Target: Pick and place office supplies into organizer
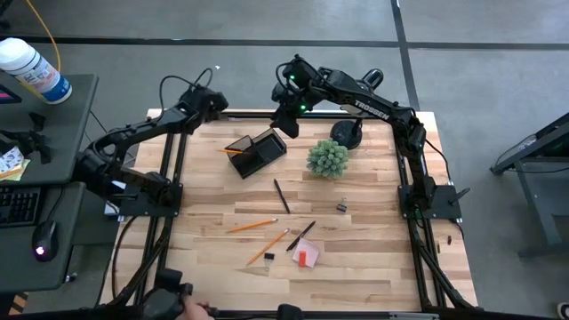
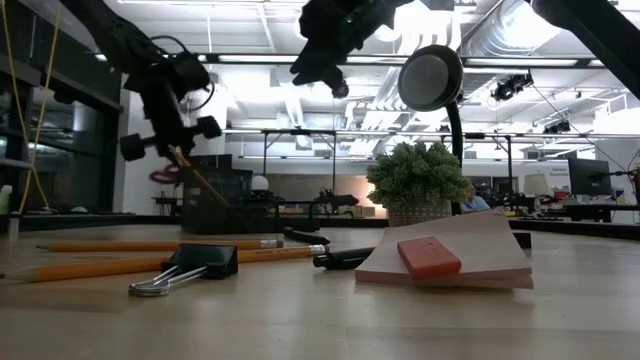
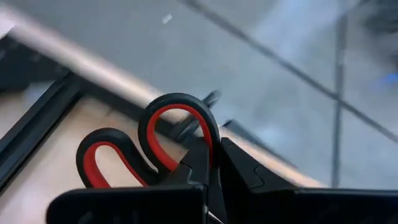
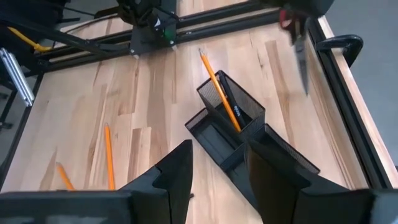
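Red-lined scissors [image 3: 149, 146] clamped over table's far edge [image 1: 258, 113].

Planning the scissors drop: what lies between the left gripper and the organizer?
In the high view, only bare table lies between the left gripper, shut on the scissors, and the organizer; a pencil pokes out at the organizer's near edge.

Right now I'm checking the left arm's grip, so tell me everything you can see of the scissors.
The scissors have black loop handles lined in red-orange, plastic by the look. The left tool is shut on them just below the loops. In the right wrist view the grey blades hang down in the air, blurred, touching nothing, beside the mesh organizer, at the picture's upper right. Only the tool touches them.
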Available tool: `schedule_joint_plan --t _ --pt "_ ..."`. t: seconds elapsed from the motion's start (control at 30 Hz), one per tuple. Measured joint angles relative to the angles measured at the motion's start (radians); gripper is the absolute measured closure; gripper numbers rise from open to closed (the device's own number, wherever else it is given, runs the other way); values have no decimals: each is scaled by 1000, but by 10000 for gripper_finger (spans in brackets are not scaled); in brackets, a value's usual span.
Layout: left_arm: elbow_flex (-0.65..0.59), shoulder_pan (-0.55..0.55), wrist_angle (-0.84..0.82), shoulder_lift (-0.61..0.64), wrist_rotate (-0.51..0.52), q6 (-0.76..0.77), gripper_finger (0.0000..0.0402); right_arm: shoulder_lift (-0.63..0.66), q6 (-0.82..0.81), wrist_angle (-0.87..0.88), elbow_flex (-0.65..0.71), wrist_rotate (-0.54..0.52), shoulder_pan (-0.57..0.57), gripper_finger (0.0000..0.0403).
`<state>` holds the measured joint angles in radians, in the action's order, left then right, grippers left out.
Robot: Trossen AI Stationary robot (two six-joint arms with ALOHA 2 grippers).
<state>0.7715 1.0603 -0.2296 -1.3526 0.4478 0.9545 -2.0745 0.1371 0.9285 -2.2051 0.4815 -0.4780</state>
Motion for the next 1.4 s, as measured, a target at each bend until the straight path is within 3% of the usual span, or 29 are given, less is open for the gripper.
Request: schedule_joint_plan --t 0.3,0.47,0.67,0.8,1.0,1.27,1.4 --pt "0 0 104 122 -15 -400 401 31 -29 33 0 -11 -35 263" --pt "0 -4 133 208 -100 -617 401 40 -38 38 0 -12 -54 263" --pt "0 -82 229 299 -192 -806 401 42 -47 68 0 -8 -73 263" --pt "0 -179 207 333 -190 -948 401 42 -28 106 0 -3 -74 263" --pt "0 -336 174 350 -42 -1122 401 42 -28 122 0 -3 -78 263" --pt "0 -536 173 349 252 -1222 401 42 -27 140 0 -3 -79 263" --pt "0 -615 173 324 337 -1249 401 42 -22 162 0 -3 -81 263"
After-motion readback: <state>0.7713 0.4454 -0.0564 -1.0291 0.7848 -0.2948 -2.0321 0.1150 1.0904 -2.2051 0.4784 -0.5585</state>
